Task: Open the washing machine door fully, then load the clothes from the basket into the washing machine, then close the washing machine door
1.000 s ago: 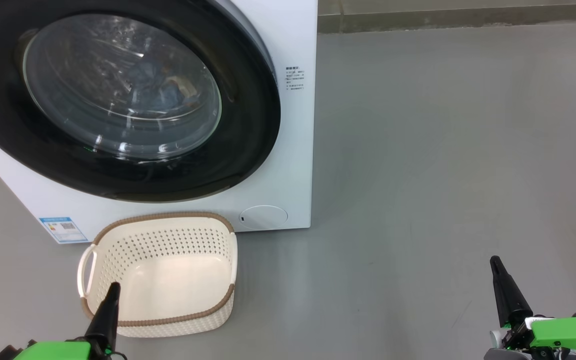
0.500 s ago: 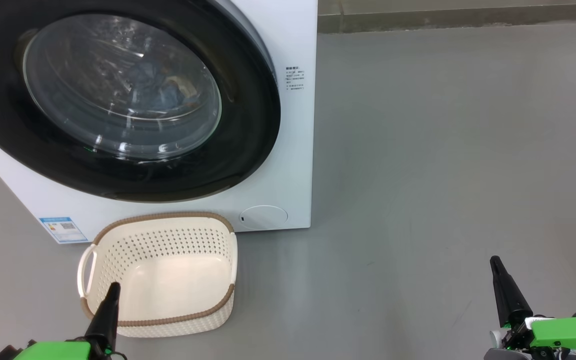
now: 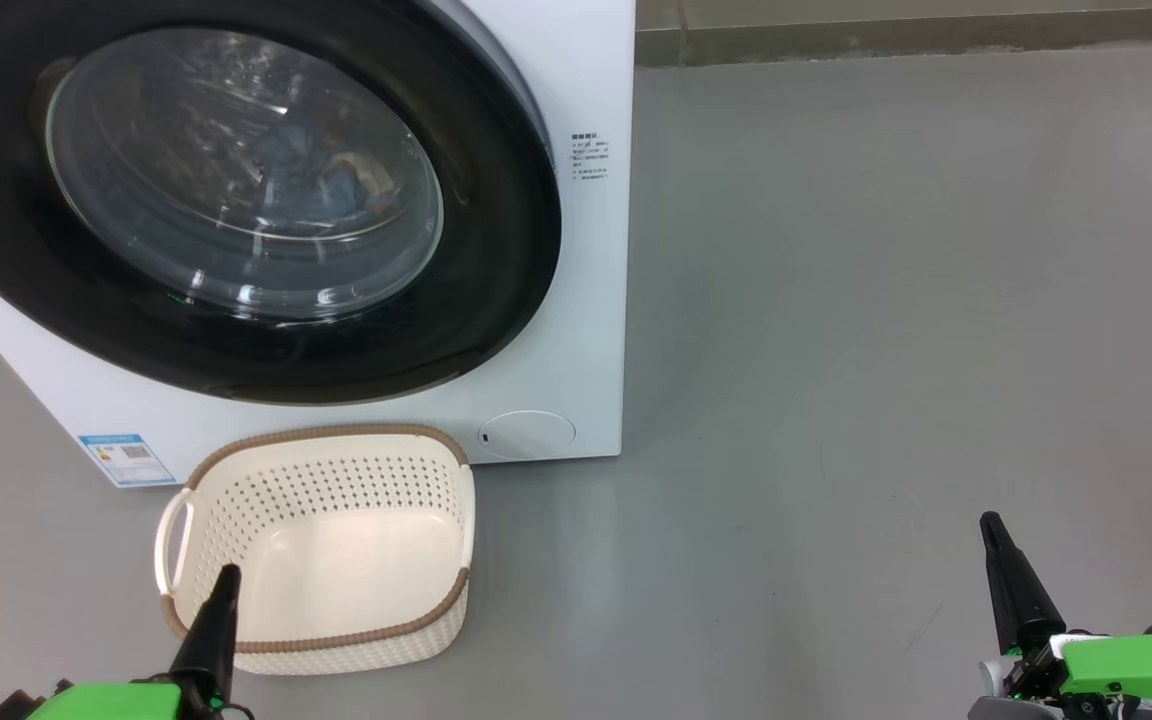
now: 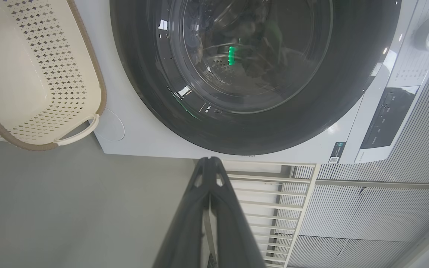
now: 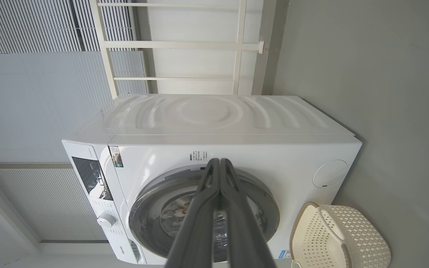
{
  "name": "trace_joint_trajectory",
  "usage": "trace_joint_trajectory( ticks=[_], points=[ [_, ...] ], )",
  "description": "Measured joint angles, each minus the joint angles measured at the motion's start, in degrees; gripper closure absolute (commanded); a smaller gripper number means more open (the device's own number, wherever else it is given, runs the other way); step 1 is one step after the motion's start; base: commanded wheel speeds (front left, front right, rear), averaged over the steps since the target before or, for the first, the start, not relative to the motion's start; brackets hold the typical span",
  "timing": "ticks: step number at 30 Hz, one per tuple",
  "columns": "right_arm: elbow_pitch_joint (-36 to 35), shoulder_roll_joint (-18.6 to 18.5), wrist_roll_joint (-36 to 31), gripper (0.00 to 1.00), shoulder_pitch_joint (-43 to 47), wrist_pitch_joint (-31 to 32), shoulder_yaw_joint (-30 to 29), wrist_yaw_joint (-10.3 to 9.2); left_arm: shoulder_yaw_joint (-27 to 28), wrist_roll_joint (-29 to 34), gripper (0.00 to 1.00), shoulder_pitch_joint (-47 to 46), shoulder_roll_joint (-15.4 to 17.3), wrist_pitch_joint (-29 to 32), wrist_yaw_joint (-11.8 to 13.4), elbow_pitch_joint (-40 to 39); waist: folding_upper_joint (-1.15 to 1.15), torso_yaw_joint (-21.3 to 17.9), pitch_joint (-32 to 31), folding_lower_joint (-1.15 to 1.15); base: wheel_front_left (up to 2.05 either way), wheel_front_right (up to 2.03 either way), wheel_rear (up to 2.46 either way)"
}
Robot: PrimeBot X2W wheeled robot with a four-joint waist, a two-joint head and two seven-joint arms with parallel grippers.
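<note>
The washing machine door (image 3: 501,250) lies flush against the front of the washing machine (image 3: 591,330), its black ring seated all round with no gap to be seen from the head or from either wrist, so it reads as closed. Behind its glass, inside the washing machine's drum, sits a bluish heap with a paler patch, which I take to be the clothes (image 3: 336,180), though reflections blur any print. The basket (image 3: 336,480) stands on the floor (image 3: 836,300) just in front of the washing machine, below the door and near the round filter cover (image 3: 528,435), and its bottom is bare, with no garment in it. The left gripper (image 3: 226,578) hangs in front of the washing machine, its tip showing against the basket's near rim, though I cannot tell whether it is above the basket or short of it; its jaws are pressed together and hold nothing. The right gripper (image 3: 992,530) is well apart from the washing machine, out past the side that carries the filter cover, jaws likewise together and empty. By my judgement all three steps look done and nothing is left to do, save that whether the latch has truly caught cannot be told from here
</note>
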Motion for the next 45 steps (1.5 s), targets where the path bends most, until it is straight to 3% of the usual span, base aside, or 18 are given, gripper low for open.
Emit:
trace_joint_trajectory(
  ticks=[45],
  points=[
    [0.0,0.0,0.0,1.0,0.0,0.0,0.0,0.0,0.0,0.0,1.0,0.0,0.0,0.2,0.0,0.0,0.0,0.0,0.0,0.0,0.0,0.0,0.0]
  ],
)
